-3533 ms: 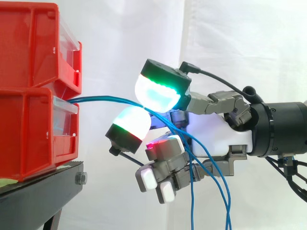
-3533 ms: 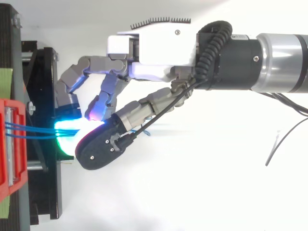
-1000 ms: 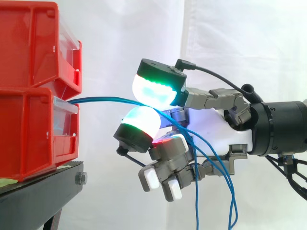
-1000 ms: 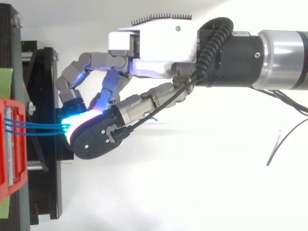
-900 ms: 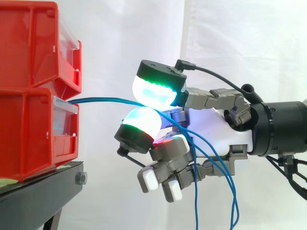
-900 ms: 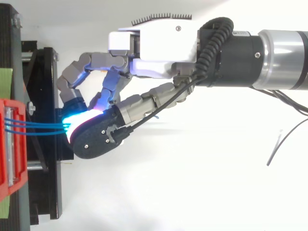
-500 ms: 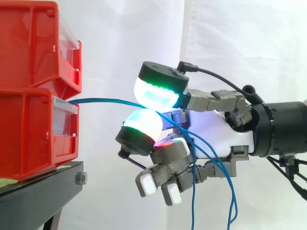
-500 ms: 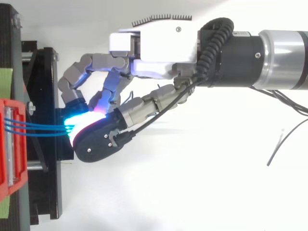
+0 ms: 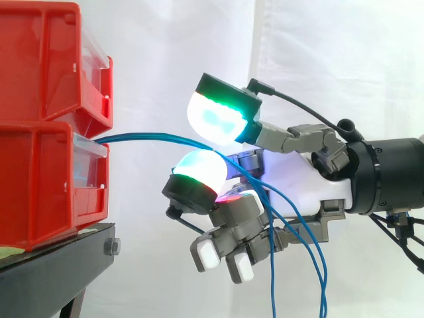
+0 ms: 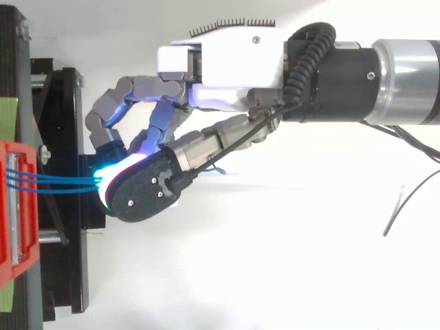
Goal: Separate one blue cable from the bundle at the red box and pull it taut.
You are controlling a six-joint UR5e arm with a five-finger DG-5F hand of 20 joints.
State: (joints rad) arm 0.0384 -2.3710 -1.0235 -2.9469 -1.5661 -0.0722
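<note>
Several thin blue cables (image 9: 146, 137) leave the front of the lower red bin (image 9: 40, 179) and run right in a tight bundle (image 10: 55, 184). My hand (image 9: 298, 179) reaches in from the right with its fingers curled. The bundle passes between an upper glowing green-white pad (image 9: 215, 118) and a lower one (image 9: 199, 169), with only a narrow gap between them. Behind the pads the cables fan apart and hang down past the palm (image 9: 295, 228). From above, the hand (image 10: 220, 69) covers the place where the pads meet the cables.
A second red bin (image 9: 46, 59) is stacked on the lower one. Both rest on a black stand (image 9: 53, 271) at the left. A white curtain hangs behind. A thin black wire (image 10: 395, 210) lies loose at the right.
The upper pad has lifted and tilted a little, and the whole hand has drifted slightly right. The cables between bin and pads stay about as straight as before.
</note>
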